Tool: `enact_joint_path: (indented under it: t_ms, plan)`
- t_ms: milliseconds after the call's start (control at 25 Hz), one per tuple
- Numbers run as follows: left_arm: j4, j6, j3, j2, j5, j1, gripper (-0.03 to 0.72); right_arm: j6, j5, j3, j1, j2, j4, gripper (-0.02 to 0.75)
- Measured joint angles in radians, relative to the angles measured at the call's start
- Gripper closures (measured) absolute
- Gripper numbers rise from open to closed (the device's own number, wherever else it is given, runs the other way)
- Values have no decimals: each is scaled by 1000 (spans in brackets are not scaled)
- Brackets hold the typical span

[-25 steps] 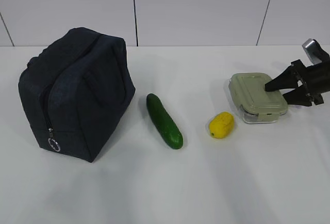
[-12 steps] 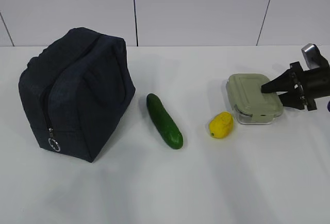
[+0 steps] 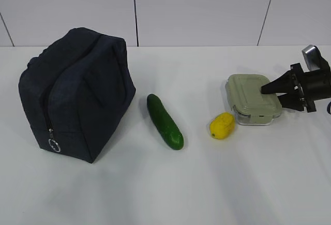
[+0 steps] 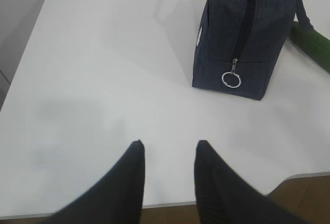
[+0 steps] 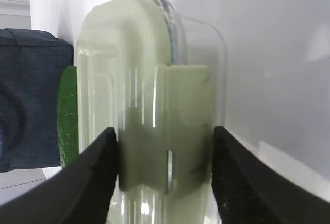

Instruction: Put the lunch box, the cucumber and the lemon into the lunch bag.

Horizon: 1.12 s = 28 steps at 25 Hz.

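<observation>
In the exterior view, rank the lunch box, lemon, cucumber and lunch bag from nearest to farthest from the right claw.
1. Lunch box: between the right claw's fingers, far right.
2. Lemon: just left of the box, slightly nearer the camera.
3. Cucumber: centre of the table.
4. Lunch bag: far left.

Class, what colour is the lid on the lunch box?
Pale sage green; the lunch box lid shows best in the exterior view.
</observation>
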Motion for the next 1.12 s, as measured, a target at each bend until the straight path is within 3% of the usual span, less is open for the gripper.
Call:
enact_joint_path:
  t_ms: [200,1120]
  plan:
    - [0,0,0,0,0,0,449,-8,2,0,0,0,6,358]
    - [0,0,0,0,0,0,449,-7,2,2,0,0,9,387]
